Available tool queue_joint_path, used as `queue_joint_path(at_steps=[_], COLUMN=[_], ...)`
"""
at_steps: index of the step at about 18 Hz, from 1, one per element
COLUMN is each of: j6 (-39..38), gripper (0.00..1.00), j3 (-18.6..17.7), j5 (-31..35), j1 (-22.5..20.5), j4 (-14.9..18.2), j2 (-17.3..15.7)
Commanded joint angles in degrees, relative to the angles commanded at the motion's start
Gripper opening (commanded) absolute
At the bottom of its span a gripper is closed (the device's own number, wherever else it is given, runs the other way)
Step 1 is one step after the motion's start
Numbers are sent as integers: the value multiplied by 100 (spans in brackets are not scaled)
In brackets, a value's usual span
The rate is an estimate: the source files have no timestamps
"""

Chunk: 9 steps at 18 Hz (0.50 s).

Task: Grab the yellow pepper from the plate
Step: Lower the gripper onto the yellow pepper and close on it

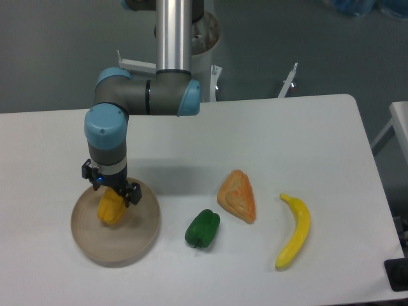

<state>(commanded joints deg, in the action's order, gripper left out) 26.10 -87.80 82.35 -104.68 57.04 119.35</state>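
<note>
The yellow pepper is a small, lobed, yellow-orange toy. It sits near the middle of the round tan plate at the front left of the table. My gripper points straight down onto the pepper, with its black fingers on either side of the pepper's top. The gripper body hides the upper part of the pepper and its stem. I cannot tell whether the fingers press on the pepper or stand just apart from it. The pepper looks low, at the plate's surface.
A green pepper lies just right of the plate. An orange triangular wedge lies further right, and a yellow banana beyond it. The arm's base column stands at the table's far edge.
</note>
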Motion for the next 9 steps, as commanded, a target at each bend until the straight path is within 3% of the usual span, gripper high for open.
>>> queue_joint_path(at_steps=[1, 2, 3, 6, 9], j6=[0, 17, 44, 62, 62], gripper=[96, 77, 68, 55, 51], j3=[17, 9, 0, -9, -9], j5=[9, 52, 70, 70, 70], j1=[0, 0, 0, 0, 0], j4=[0, 0, -9, -9, -9], j2=[0, 9, 9, 18, 9])
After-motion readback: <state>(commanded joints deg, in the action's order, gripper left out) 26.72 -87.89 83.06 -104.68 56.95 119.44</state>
